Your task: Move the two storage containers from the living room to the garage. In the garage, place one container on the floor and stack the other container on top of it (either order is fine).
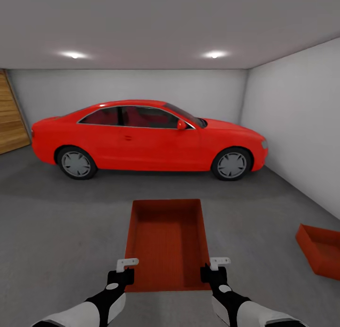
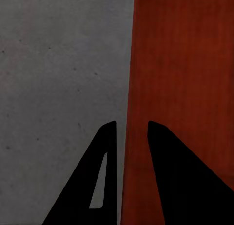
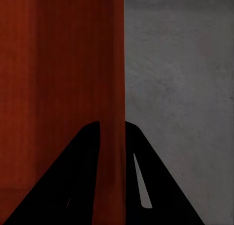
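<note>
Orange-red storage container (image 1: pixel 167 244) held out front of us, open top up, above dark concrete floor (image 1: pixel 61 223). Left gripper (image 1: pixel 123 269) clamped on its left wall near the near corner; left wrist view shows wall (image 2: pixel 127 137) pinched between both fingers. Right gripper (image 1: pixel 213 268) clamped likewise on right wall (image 3: pixel 113 137). Second storage container (image 1: pixel 321 249) sits on floor well off to our right, near grey wall (image 1: pixel 297 129). Red car (image 1: pixel 146 138) parked beyond, side-on. Wooden panel door (image 1: pixel 10 114) far left.
</note>
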Tool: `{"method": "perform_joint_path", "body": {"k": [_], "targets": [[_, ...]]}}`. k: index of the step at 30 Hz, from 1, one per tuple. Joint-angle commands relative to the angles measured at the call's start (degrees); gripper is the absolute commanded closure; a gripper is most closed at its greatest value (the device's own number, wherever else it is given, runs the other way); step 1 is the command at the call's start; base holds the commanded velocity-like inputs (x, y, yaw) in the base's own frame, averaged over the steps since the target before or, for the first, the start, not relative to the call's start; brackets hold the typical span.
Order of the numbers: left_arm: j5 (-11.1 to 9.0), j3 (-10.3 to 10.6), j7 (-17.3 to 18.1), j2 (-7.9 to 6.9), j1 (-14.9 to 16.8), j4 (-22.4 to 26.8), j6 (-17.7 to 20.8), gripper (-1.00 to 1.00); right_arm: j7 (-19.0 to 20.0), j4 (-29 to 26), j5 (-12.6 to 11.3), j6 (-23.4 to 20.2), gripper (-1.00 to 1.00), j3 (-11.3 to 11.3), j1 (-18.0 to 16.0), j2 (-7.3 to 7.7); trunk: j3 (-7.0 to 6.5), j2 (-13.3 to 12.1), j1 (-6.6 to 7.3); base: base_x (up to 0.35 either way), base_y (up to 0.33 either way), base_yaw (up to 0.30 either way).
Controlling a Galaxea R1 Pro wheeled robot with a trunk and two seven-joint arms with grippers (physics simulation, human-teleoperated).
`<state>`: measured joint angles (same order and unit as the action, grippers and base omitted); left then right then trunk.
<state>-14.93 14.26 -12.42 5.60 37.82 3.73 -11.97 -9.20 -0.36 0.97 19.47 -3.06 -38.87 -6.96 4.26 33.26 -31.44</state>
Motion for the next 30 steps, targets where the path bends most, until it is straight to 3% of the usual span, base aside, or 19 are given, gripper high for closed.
{"method": "perform_joint_path", "body": {"k": [1, 17, 30], "targets": [[-0.1, 0.2, -1.0, 0.02, 0.1, 0.1, -1.6, 1.0, -0.4, 0.3, -2.1, 0.5, 1.0, 2.8, -0.1, -1.39, 0.1, 0.1, -0.05, 0.321, 0.0, 0.0], [-0.1, 0.2, -1.0, 0.02, 0.1, 0.1, -1.6, 1.0, -0.4, 0.3, -2.1, 0.6, 1.0, 2.8, -0.1, -1.39, 0.1, 0.1, -0.05, 0.321, 0.0, -0.009], [-0.1, 0.2, -1.0, -0.01, 0.1, 0.1, -1.6, 1.0, -0.4, 0.3, -2.1, 0.6, 1.0, 2.8, -0.1, -1.39, 0.1, 0.1, -0.05, 0.321, 0.0, -0.254]]}}
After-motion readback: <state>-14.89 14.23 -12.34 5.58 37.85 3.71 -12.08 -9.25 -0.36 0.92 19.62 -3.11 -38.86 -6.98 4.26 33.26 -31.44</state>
